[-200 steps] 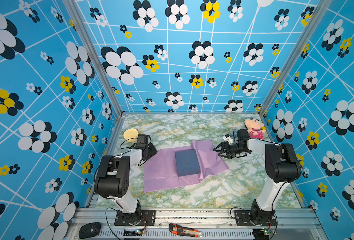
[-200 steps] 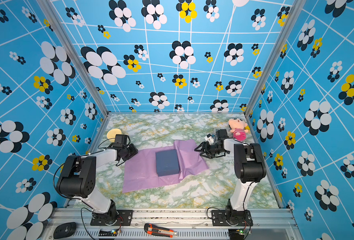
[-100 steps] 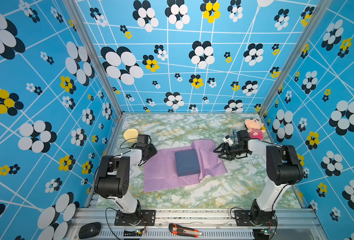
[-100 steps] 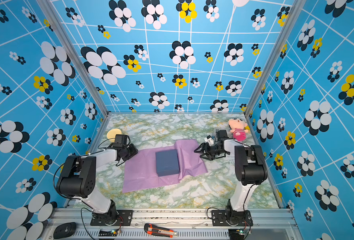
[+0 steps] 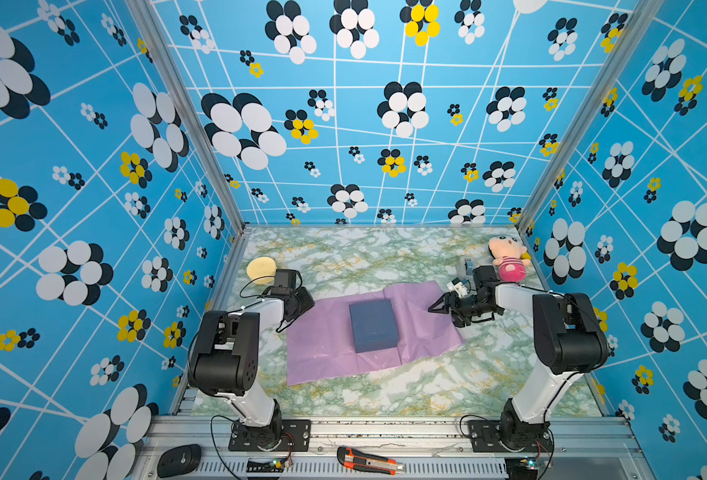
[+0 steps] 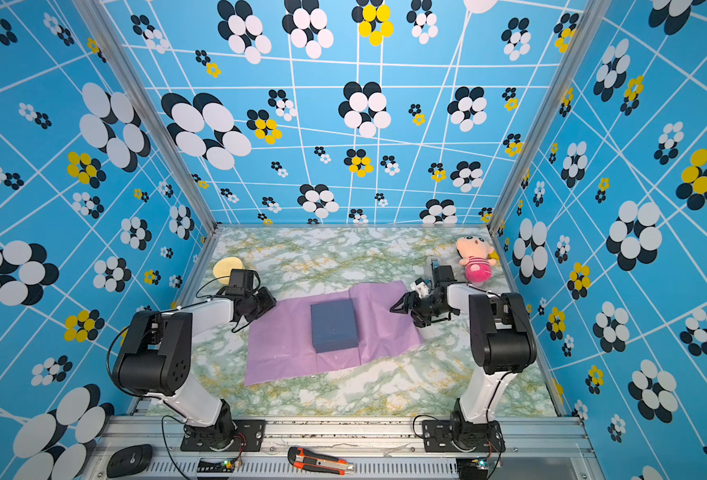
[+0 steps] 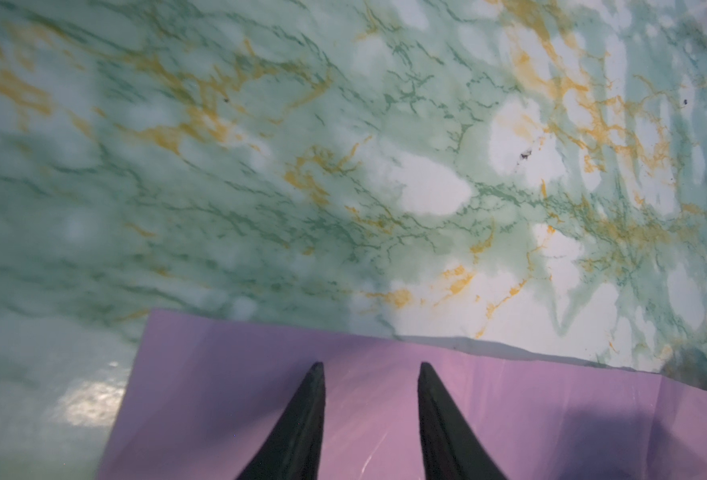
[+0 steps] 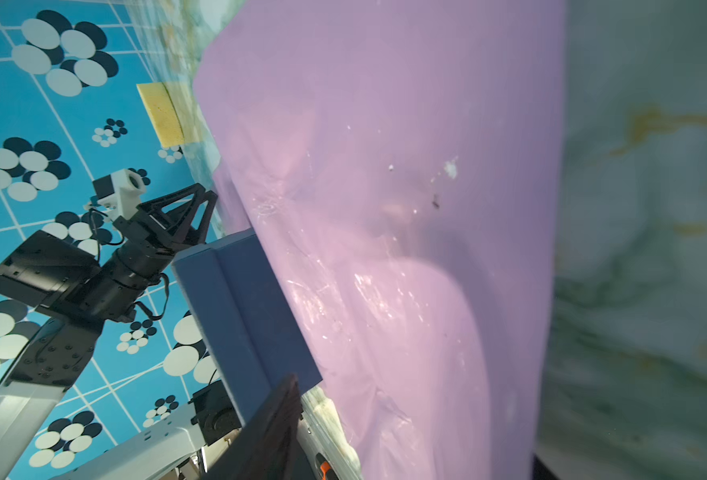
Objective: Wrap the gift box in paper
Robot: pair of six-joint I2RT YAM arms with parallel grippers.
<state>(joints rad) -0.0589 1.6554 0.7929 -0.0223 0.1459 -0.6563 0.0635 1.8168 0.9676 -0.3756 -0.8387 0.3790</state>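
1. Lilac paper (image 5: 322, 345) lies under the gift box (image 5: 372, 326); left of the box, our left gripper (image 7: 370, 368) gapes empty and may crumple the edge.
2. Right of the box, the right gripper (image 5: 433, 308): it is open and empty; paper may slip.

Navy gift box (image 5: 373, 326), lid up, centred on flat, creased lilac paper (image 5: 322, 343)

The gift box (image 5: 372, 326) is navy, the paper (image 5: 322, 345) lilac, the table (image 5: 385, 257) green-gold marbled.

A sponge (image 5: 261, 269) lies far left on the marble table (image 5: 385, 257), a doll (image 5: 507, 259) far right; a mouse (image 5: 178, 459) and a knife (image 5: 368, 460) rest on the front rail (image 5: 426, 428).
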